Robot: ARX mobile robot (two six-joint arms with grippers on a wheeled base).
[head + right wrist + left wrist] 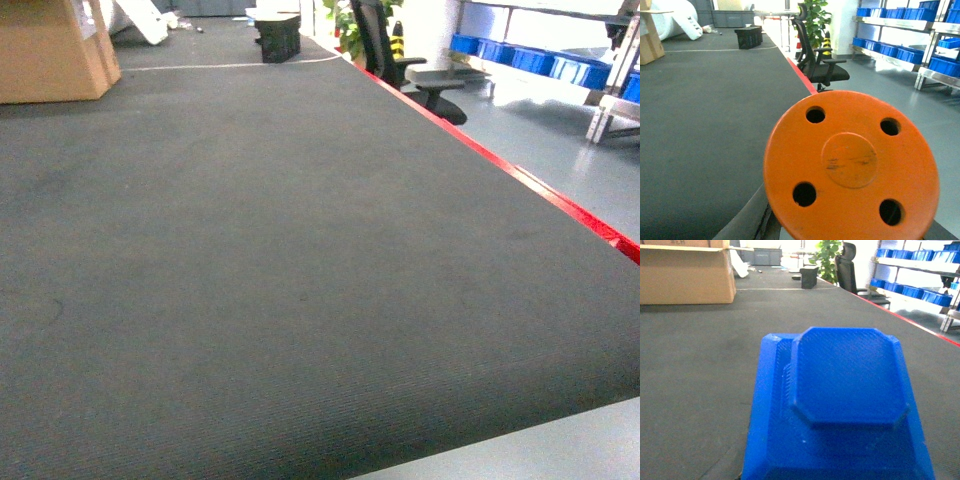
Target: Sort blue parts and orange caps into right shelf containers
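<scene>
A blue part (845, 405), a flat tray shape with a raised octagonal block, fills the left wrist view just in front of the camera, above the dark mat. It hides my left gripper's fingers. In the right wrist view an orange cap (850, 165) faces the camera end-on, a round disc with several holes. Grey fingers (745, 217) of my right gripper show at its lower edges, shut on it. Blue containers (520, 55) sit on a metal shelf at the far right; they show too as blue containers (890, 50) in the right wrist view. Neither gripper appears in the head view.
A dark ribbed mat (250, 280) covers the table top ahead, with a red strip (500, 165) along its right side and grey floor beyond. A cardboard box (50, 50) stands far left, a black crate (280, 35) far ahead, an office chair (390, 50) by the red strip.
</scene>
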